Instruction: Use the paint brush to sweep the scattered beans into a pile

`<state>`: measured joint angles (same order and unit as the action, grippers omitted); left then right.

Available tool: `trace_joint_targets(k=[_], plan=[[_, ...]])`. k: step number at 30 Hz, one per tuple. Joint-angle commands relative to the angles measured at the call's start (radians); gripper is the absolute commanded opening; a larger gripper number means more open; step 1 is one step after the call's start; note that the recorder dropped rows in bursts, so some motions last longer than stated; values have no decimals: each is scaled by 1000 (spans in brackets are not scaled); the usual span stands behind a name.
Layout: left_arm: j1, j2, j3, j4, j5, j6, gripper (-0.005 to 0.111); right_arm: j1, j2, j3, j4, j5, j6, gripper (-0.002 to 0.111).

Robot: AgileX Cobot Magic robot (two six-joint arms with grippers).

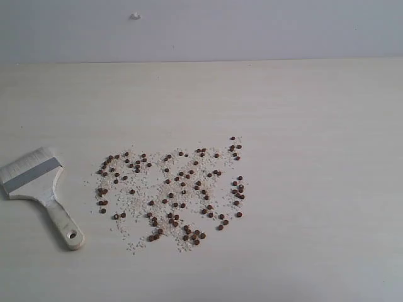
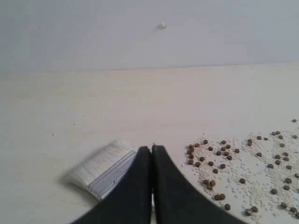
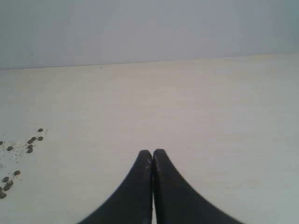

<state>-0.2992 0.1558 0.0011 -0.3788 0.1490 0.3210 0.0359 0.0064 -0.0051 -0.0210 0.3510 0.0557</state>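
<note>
Beans lie scattered mid-table; the paint brush lies flat beside them on the left. Left gripper and right gripper are both clenched, grasping nothing, clear of the brush.

One paint brush lies at the lower left of the exterior view. The beans at its centre number roughly a hundred, too many to count exactly, amid countless whitish grains. Two grippers show, one per wrist view: the left gripper and the right gripper.
</note>
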Motion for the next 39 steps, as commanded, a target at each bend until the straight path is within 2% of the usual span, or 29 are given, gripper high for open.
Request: trace_joint_targets(k=[1, 10, 14, 18, 20, 24, 26, 27, 33, 36, 39], plan=[[0, -7, -1, 6, -4, 13, 0, -4, -6, 5, -2, -12, -1, 0], [0, -7, -1, 1, -33, 12, 0, -4, -6, 5, -2, -12, -1, 0], [0, -7, -1, -213, -93, -130, 0, -4, -6, 5, -2, -12, -1, 0], [0, -7, -1, -251, -140, -158, 0, -4, -6, 5, -2, -12, -1, 0], [0, -7, -1, -254, -222, -191, 0, -4, -6, 5, -2, -12, -1, 0], [0, -7, -1, -254, -480, -287, 0, -4, -6, 5, -2, -16, -1, 0], [0, 4, -44, -259, -573, -302, 0, -4, -6, 5, -2, -16, -1, 0], [0, 17, -82, -274, -578, -298, 0, -4, -6, 5, -2, -14, -1, 0], [0, 272, -329, -303, -472, -47, 0, -4, -6, 5, -2, -14, -1, 0], [0, 442, -423, -418, -472, 93, 0, -4, -6, 5, -2, -14, -1, 0], [0, 620, -509, -636, -443, 329, 0, -4, -6, 5, -2, -14, -1, 0]])
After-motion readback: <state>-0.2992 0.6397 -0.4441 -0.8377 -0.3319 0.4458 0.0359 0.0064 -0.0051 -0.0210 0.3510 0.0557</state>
